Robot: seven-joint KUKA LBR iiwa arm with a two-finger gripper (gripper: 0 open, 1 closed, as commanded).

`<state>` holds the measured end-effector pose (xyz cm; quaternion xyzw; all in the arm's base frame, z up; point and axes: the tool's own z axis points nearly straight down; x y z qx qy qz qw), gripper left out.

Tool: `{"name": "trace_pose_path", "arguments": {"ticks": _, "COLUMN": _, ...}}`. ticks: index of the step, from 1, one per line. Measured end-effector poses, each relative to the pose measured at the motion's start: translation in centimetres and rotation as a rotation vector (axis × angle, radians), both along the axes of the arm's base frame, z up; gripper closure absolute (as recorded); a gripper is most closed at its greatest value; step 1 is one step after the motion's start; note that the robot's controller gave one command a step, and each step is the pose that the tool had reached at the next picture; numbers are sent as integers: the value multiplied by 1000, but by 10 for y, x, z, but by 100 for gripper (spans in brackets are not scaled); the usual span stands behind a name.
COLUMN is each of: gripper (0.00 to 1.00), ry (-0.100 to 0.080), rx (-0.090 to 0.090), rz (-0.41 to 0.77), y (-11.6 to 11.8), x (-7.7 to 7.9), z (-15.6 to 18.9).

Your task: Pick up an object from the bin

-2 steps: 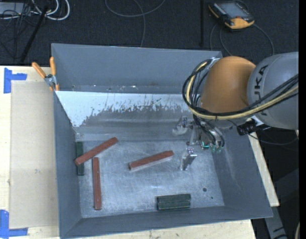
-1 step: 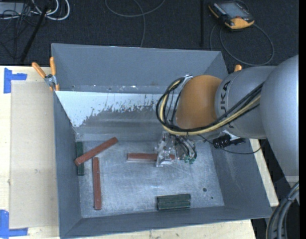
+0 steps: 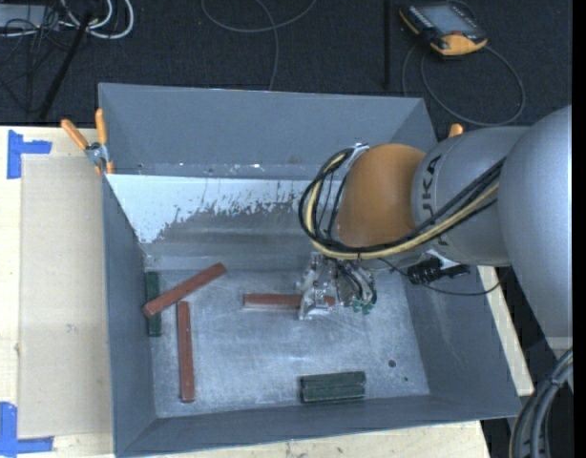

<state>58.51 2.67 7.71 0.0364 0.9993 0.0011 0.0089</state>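
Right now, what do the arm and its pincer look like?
The arm is a bulky, rounded grey link with dark lettering. An orange cover caps the wrist, looped by yellow and black cables. The pincer is small, silvery metal.

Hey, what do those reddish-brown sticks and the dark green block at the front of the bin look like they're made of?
The reddish-brown sticks, one slanted at the left, one upright below it and one in the middle, look like stained or painted wood: flat, straight-edged, matte. Plastic is possible. The dark green block looks dull and slightly rough, perhaps foam or painted wood; I cannot tell which.
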Motion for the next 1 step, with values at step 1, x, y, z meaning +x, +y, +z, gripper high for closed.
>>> {"name": "trace_pose_path", "arguments": {"ticks": 1, "gripper": 100, "ry": 14, "rx": -3, "rz": 61, "y": 0, "x": -13, "z": 149}}
